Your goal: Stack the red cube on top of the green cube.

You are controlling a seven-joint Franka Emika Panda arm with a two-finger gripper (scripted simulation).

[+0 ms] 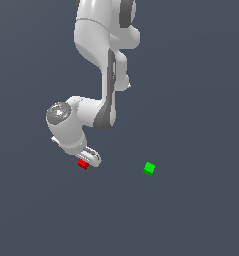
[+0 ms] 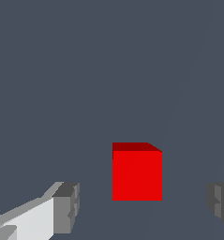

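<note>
The white arm point(image 1: 98, 75) reaches down from the top of the scene and bends toward the exterior view's left, its wrist low over the flat grey floor point(image 1: 191, 100). Right under the gripper point(image 1: 87, 161) sits the red cube point(image 1: 83, 164), partly tucked beneath the end of the hand, so only its lower corner pokes out. From the wrist camera the gripper point(image 2: 144, 206) has its jaws spread wide, and the red cube point(image 2: 137, 171) stands in the gap between the two grey fingertips point(image 2: 66, 206). Clear floor shows between the cube and each pad, so neither finger is touching it; it sits nearer the middle of the gap than either side. The green cube point(image 1: 149, 168) rests by itself on the floor, well apart from the red one, off toward the exterior view's right and at about the same level in that picture. It does not show in the wrist view.
</note>
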